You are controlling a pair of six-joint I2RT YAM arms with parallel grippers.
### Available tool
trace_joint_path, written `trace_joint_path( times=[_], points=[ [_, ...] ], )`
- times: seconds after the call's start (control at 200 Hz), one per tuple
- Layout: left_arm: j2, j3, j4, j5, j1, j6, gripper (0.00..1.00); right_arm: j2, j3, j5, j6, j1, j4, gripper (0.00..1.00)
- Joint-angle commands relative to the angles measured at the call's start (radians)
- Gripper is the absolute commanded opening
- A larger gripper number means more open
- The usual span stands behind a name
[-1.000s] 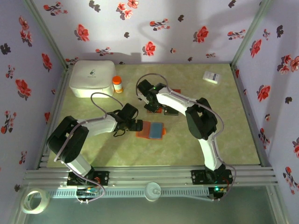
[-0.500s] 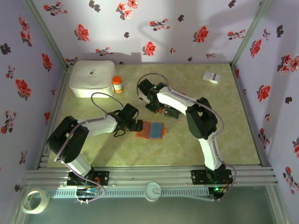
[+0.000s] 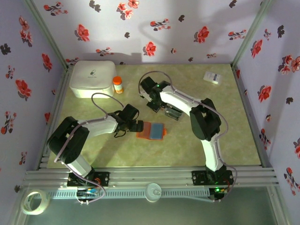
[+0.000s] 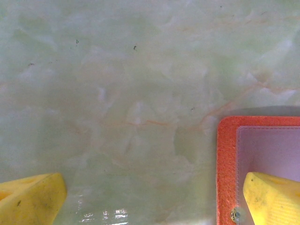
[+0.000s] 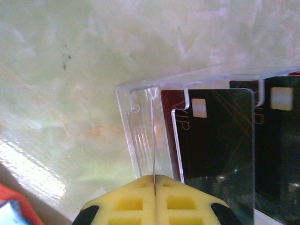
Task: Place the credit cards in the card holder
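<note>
Yellow-padded right claw point(image 5: 153, 180): pinched shut on a thin clear edge of the tray point(image 5: 140, 126), credit cards point(image 5: 215, 136) just beside the pads point(image 5: 126, 204). Verify capture of one card before lifting. Left claw point(image 4: 147, 190): spread wide, one finger point(image 4: 272, 197) over the open card holder point(image 4: 262, 150).

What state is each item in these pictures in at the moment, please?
card holder: open, lying flat, inside up.
cards: dark, sitting in a clear case.
left gripper: open, one finger over the card holder.
right gripper: shut, at the clear case's edge.
bottle: upright, capped.
white box: lid closed.
</note>
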Motion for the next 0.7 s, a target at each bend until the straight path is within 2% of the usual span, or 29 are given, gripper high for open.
trace_joint_path(
  times=[0.0,0.14,0.26,0.5,0.695],
  points=[
    [0.064,-0.052,-0.052,0.042,0.001,-0.014,1.0,-0.103,0.024,-0.076,0.031,0.004,-0.003,0.0],
    [0.053,-0.058,-0.056,0.039,0.001,-0.019,1.0,-0.203,-0.045,-0.152,0.163,0.004,0.073,0.0],
    [0.046,-0.061,-0.061,0.038,0.001,-0.028,1.0,-0.317,-0.196,-0.249,0.342,0.004,0.21,0.0],
    [0.045,-0.072,-0.067,0.031,0.001,-0.041,1.0,-0.576,-0.697,-0.372,0.817,0.004,0.734,0.0],
    [0.037,-0.075,-0.075,0.032,0.001,-0.042,1.0,-0.687,-1.012,-0.349,1.125,0.017,1.085,0.0]
  ],
)
